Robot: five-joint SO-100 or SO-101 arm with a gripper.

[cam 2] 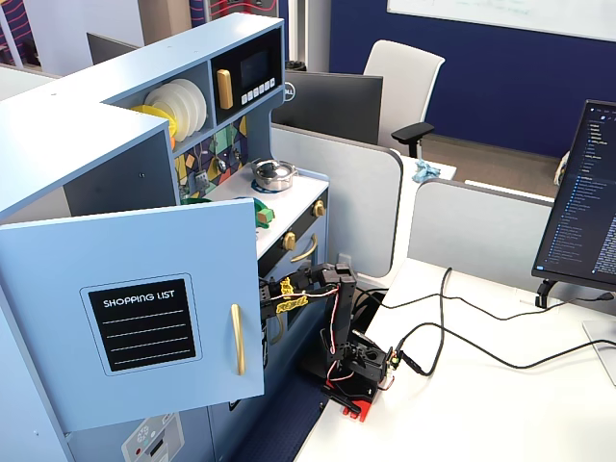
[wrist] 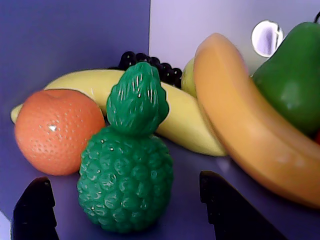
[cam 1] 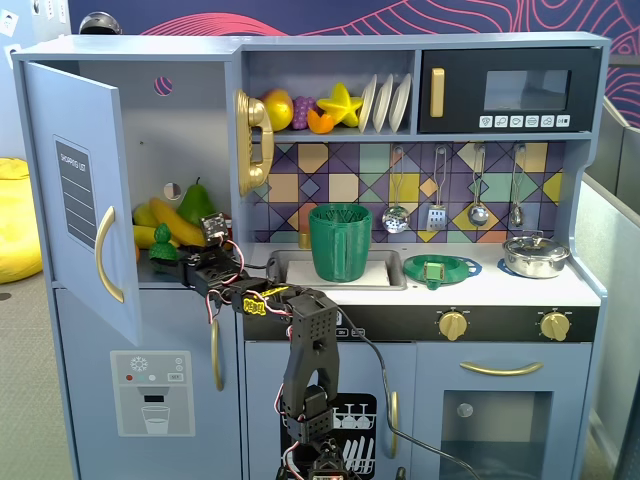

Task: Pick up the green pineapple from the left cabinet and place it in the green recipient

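Toy kitchen, left cabinet [cam 1: 150, 150] door swung wide. Green pineapple [wrist: 127, 165] upright on cabinet shelf, orange [wrist: 57, 130] touching at left, bananas [wrist: 240, 130] behind. Gripper [wrist: 125, 210] released, black fingers flanking pineapple base, apart from it. Green recipient [cam 1: 340, 243] in sink, well right.

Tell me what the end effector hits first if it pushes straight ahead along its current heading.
Most likely the green pineapple: in the wrist view it stands upright between the open fingertips of the end effector, directly ahead. The orange sits left and behind; exact depth is unclear.
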